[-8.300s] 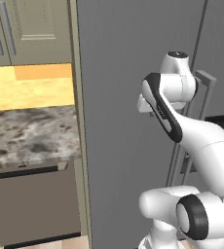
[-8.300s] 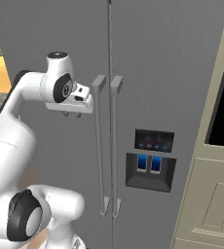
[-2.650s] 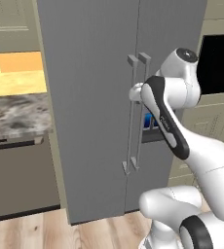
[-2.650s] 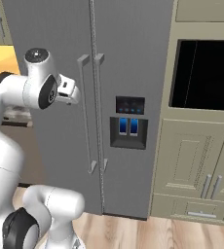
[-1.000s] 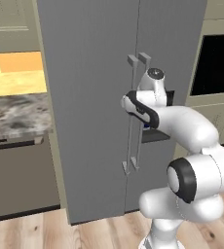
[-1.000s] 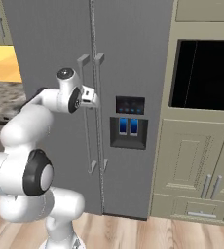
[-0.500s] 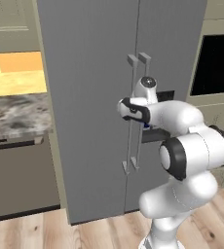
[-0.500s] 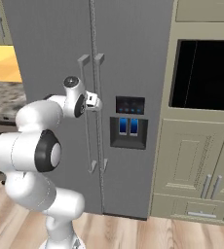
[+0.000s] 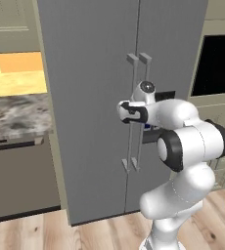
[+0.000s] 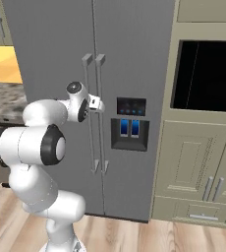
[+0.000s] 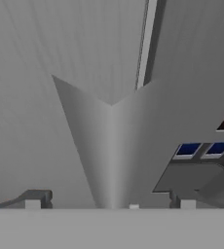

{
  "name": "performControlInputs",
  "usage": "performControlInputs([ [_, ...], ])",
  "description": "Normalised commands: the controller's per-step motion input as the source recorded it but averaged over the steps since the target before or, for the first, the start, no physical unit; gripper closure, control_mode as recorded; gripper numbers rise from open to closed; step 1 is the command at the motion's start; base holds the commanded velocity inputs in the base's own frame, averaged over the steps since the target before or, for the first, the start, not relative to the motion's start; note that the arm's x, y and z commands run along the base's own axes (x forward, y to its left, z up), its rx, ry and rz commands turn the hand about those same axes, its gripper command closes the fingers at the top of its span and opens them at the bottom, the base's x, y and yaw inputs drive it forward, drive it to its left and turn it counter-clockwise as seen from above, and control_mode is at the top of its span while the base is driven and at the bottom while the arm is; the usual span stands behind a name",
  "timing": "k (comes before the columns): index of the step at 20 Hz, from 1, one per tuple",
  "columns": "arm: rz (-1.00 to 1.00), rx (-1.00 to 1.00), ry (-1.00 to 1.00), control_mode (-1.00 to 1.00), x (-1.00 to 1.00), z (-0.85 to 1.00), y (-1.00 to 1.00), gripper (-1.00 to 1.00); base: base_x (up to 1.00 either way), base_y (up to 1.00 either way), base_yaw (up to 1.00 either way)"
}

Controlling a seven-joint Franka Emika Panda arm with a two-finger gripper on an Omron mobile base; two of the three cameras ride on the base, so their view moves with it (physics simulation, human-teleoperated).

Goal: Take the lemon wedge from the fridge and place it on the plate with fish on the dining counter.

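At fridge (image 9: 90,97) handles — gripper (image 9: 124,112) spread | doors shut

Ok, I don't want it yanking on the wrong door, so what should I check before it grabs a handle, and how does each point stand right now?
1. Fridge doors closed: ok, both shut, so the lemon wedge inside is not yet reachable.
2. Gripper at handle height: ok, level with the middle of the left handle.
3. Lined up with one bar: cannot tell; the right handle sits close beside it.
4. Jaws spread wide enough to take a bar: cannot tell.
5. Handle already gripped: not ok, no grasp is visible.
6. Water dispenser out of the gripper's way: ok, it sits off to the side.
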Motion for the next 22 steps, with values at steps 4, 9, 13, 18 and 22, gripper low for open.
performControlInputs([
  [4, 0.00, 0.00, 0.00, -1.00, 0.13, -0.04, 0.01, 1.00, 0.00, 0.00, 0.00],
  [9, 0.00, 0.00, 0.00, -1.00, 0.00, 0.00, 0.00, 1.00, 0.00, 0.00, 0.00],
  [13, 0.00, 0.00, 0.00, -1.00, 0.00, 0.00, 0.00, 1.00, 0.00, 0.00, 0.00],
  [18, 0.00, 0.05, 0.00, -1.00, -0.45, 0.17, 0.37, 1.00, 0.00, 0.00, 0.00],
  [22, 0.00, 0.05, 0.00, -1.00, -0.91, 0.49, 0.61, 1.00, 0.00, 0.00, 0.00],
])
